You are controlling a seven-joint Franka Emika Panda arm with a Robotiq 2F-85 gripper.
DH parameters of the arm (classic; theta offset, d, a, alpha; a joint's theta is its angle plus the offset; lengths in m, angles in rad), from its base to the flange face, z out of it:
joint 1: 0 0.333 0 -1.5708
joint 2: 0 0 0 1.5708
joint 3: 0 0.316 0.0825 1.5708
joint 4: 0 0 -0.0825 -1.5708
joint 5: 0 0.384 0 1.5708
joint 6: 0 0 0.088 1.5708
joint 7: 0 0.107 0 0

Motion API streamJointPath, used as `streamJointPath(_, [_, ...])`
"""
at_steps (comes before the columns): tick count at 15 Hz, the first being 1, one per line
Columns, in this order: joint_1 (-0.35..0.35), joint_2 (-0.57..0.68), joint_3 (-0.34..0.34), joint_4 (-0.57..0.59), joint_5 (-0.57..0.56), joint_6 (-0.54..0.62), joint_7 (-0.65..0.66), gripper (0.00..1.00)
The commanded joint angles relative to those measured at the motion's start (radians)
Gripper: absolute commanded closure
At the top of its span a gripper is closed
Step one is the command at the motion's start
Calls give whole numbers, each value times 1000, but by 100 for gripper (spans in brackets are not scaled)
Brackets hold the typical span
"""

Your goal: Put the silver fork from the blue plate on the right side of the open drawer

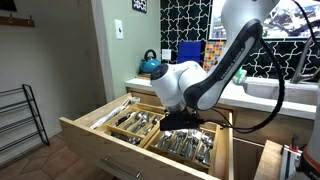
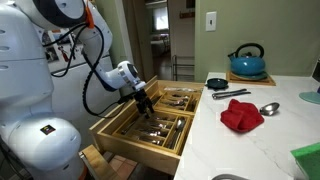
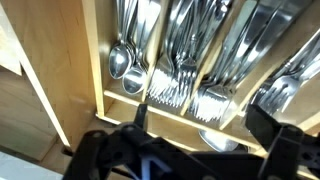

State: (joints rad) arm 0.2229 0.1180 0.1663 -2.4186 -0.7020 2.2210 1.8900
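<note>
One gripper [image 3: 186, 138] hangs low over the open drawer [image 1: 108, 148], jaws spread wide and empty. Right under it, in the wrist view, lie two bunches of forks [image 3: 176, 85], side by side in neighbouring slots and too tightly nested to count singly. Which of them is the task's own cannot be told. Their long axes run along the wooden dividers, tines toward the gripper at the bottom of that view, handles toward the top. Two spoons [image 3: 124, 66] show their bowls in the slot beside them, on the same axis. The drawer is light wood and holds two cutlery trays side by side. One arm [image 1: 238, 45] reaches down to it. Beside the drawer runs a white counter [image 2: 255, 145] carrying one teal kettle [image 2: 247, 62], one red cloth [image 2: 241, 116] and one loose spoon [image 2: 268, 108]. The room is a kitchen with a brown tile floor [image 1: 45, 160] and black-and-white patterned wall tile [image 1: 185, 20].
</note>
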Motion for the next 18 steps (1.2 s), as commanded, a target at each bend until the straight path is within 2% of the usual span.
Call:
streamJointPath(1, [-32, -118, -14, -50, 30, 11, -167, 0])
streamJointPath(6, [-80, -238, -41, -72, 94, 61, -501, 0])
streamJointPath(9, [-95, -280, -63, -72, 194, 96, -730, 0])
streamJointPath(12, [-107, -299, -62, -55, 295, 63, -928, 0])
streamJointPath(13, [-123, -266, -39, -30, 240, 63, -824, 0])
streamJointPath(15, [-128, -276, -39, -30, 269, 63, -892, 0])
streamJointPath(18, [-129, -277, -39, -30, 272, 63, -903, 0])
